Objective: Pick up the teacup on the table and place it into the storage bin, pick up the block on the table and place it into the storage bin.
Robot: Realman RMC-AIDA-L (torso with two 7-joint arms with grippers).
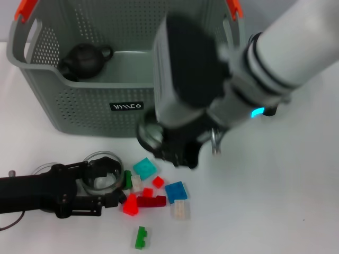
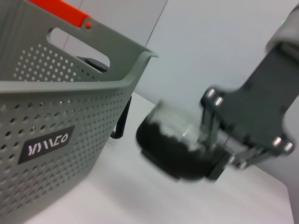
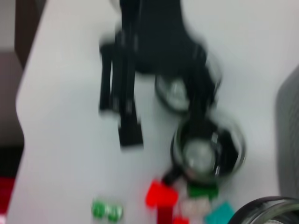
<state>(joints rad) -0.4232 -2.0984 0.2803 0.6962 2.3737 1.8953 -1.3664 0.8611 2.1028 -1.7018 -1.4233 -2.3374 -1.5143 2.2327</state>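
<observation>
Head view: the grey-green storage bin (image 1: 90, 114) stands on a plain white table (image 1: 275, 185), a black teapot (image 1: 85, 59) inside. In front of it, the right gripper (image 1: 177, 151) pinches a glass teacup (image 1: 151, 132); the left gripper's (image 1: 106, 182) fingers are spread around another glass cup (image 1: 103, 177) beside scattered toy blocks (image 1: 153, 193).

Right arm (image 1: 296, 47): white cylindrical links, black ring joints, a cyan indicator light, a black wrist housing; black right tool (image 1: 177, 148). Left tool (image 1: 100, 182), below the storage bin (image 1: 79, 111): matte black.
</observation>
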